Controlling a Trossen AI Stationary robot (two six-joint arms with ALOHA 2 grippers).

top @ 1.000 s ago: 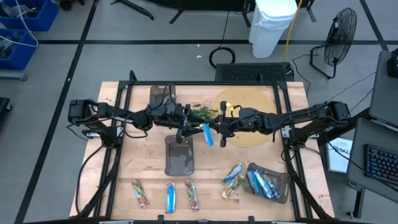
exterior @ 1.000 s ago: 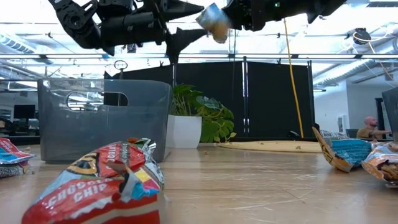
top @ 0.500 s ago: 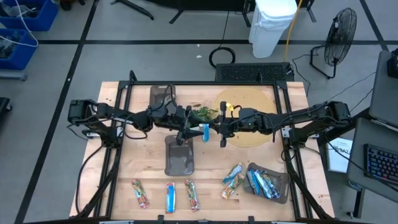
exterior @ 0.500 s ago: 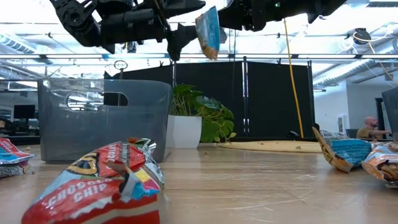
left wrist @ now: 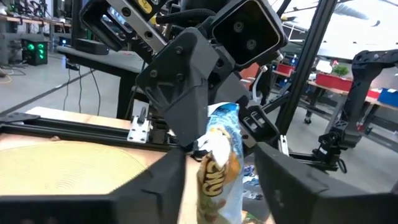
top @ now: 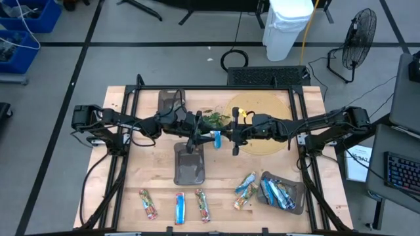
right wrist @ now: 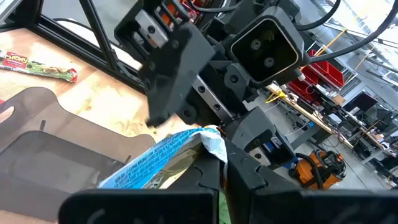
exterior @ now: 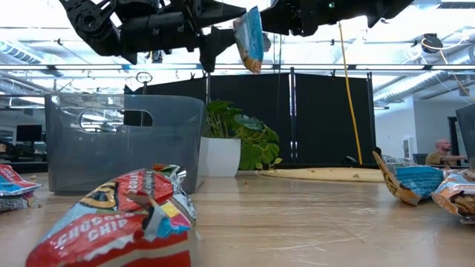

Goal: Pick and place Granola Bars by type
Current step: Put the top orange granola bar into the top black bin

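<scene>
Hanging in mid-air over the middle of the surface: one blue-silver bar, held up between the two arms, above and just beside the near tray.

Right claw: fingers clamped on the bar's crimped end; right wrist view shows the wrapper's white seal pinched at the fingertips and the rest trailing free.

Left claw: fingers spread apart, one on each side of the bar in the left wrist view, not visibly pressing it. Looks like a hand-over in progress, judging by the pose.

Other bars:
- three in a row near the front edge, left of centre: red one, blue one, red one.
- a loose few right of centre, toward the front.
- several blue ones piled in the tray by the front right corner.
- second empty tray toward the back edge, left of the plant.

Handling notes (judgement):
- light; wrapper thin, crinkly, slick foil.
- held by the seal it dangles and can swing or twist.
- firmer hold is across the filled middle, flat faces between the fingers; the seal may slide or tear.
- contents likely brittle, so a modest squeeze.
- left fingers should be firmly on the body before the right lets go.
</scene>
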